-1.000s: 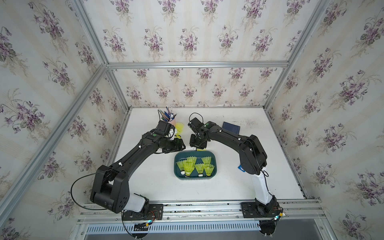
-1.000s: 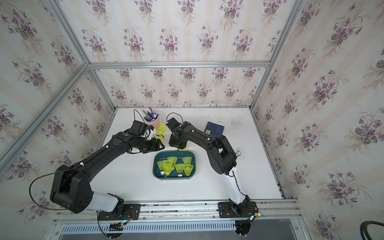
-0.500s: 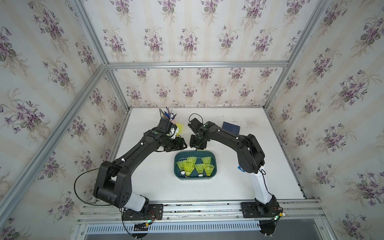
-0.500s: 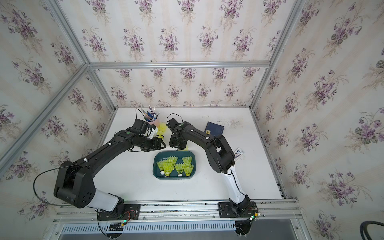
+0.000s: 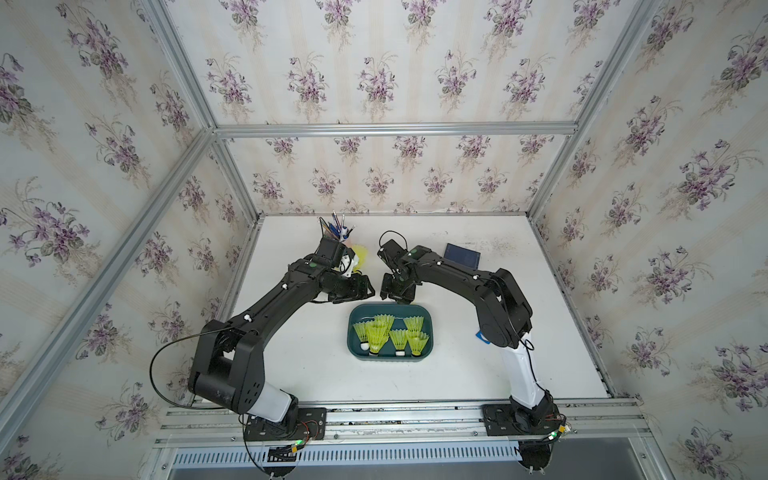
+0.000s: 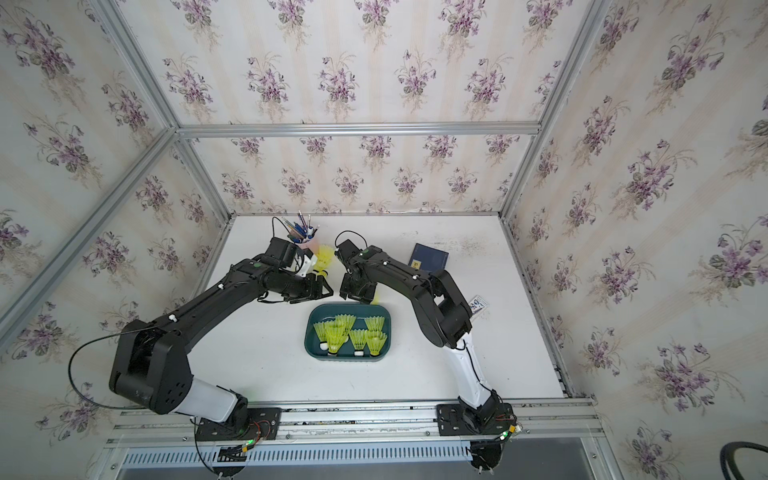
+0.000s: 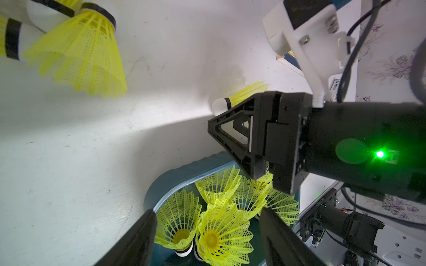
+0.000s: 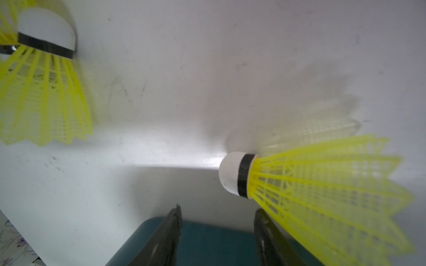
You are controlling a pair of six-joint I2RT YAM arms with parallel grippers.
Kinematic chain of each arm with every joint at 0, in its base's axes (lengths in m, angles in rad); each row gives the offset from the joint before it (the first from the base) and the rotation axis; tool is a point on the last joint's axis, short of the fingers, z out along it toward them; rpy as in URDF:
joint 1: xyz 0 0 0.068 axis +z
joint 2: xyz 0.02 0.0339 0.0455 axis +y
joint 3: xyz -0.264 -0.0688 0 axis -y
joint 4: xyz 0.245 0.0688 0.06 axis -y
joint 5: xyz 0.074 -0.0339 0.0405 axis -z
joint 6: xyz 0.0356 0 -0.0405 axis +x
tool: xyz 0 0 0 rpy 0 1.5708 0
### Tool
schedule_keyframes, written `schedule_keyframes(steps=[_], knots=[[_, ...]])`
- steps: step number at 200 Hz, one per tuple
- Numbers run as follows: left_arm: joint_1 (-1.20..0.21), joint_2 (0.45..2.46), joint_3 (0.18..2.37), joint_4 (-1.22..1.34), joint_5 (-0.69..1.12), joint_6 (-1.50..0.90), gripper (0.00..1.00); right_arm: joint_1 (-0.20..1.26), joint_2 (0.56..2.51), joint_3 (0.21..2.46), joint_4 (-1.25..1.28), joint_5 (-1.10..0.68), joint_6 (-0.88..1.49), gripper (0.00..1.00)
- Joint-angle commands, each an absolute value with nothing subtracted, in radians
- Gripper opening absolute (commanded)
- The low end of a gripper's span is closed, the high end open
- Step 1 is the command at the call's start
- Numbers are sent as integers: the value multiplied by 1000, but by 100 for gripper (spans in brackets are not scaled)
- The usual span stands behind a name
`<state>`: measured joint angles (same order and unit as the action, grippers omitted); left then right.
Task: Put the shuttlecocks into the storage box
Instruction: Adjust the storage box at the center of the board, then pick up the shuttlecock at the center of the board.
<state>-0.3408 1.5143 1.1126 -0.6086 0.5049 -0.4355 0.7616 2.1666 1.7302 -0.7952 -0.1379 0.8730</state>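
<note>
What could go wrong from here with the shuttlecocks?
1. The shuttlecock beside the open right gripper sits at the storage box's far rim, seemingly outside; it may end up on the table.
2. The left gripper is close by, so the two might bump.
3. Remaining shuttlecocks crowd the pen cup, which could tip.

Slim pickings for readable text on my feeds. There's a small white tag with blue print lying on the counter, not far from the navy book, but it's too tiny to read in a top view. The left wrist view catches it closer, and I get what looks like an "M" plus one more letter. Can't swear to it. The book's cover has a little yellow mark in one corner, which I can't read either.
</note>
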Motion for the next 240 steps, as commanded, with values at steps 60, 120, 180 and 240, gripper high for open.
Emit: schedule_keyframes(steps=[60,120,180,240], knots=[[-345,1514,1126,-589,530,-436,74,703,2178,1732,-789,-67,853,57],[-357,1535,1130,-562,549,-450,74,700,2226,1771,-781,-50,860,55],[-352,1582,1127,-516,629,-476,74,699,2198,1692,-720,-35,871,46],[-320,1629,1138,-527,622,-512,73,699,2188,1650,-696,-25,868,39]])
